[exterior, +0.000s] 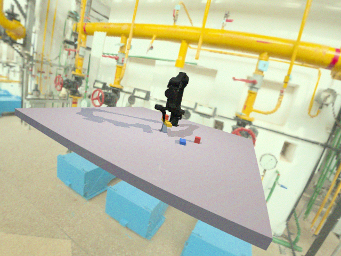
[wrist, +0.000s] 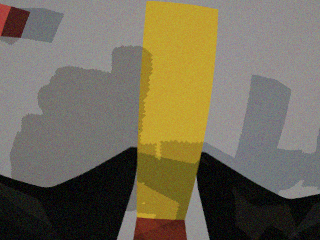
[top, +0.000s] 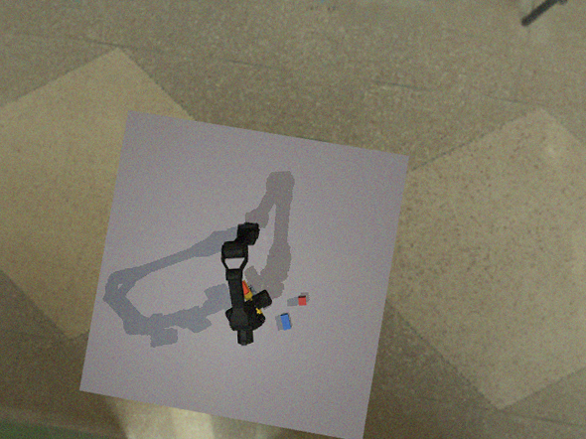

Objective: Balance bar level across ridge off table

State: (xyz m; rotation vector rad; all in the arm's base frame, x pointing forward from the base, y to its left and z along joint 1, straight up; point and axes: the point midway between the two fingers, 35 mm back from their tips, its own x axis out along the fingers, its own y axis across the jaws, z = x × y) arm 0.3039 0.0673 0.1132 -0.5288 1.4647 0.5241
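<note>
The yellow bar point(exterior: 168, 124) point(wrist: 177, 90) point(top: 258, 310) lies between my fingers, off the table, with a red piece point(wrist: 160, 229) point(exterior: 166, 117) point(top: 244, 287) at its near end in the wrist view. I cannot tell whether the red piece is part of the bar. My gripper point(wrist: 167, 157) point(exterior: 165, 121) is barely open, its fingertips right beside the bar's two sides. A grey-blue ridge point(exterior: 164, 128) stands under the bar in the exterior view. Their contact is too small to see, and the bar hides the ridge in the wrist view. The arm hides much of the bar in the top view.
A red block point(top: 302, 301) point(exterior: 197, 140) point(wrist: 14, 22) and a blue block point(top: 285, 321) point(exterior: 182, 142) lie on the table point(top: 334, 379) point(exterior: 209, 178), to the right of the bar in the top and exterior views. The arm's links stand over the bar in the top view.
</note>
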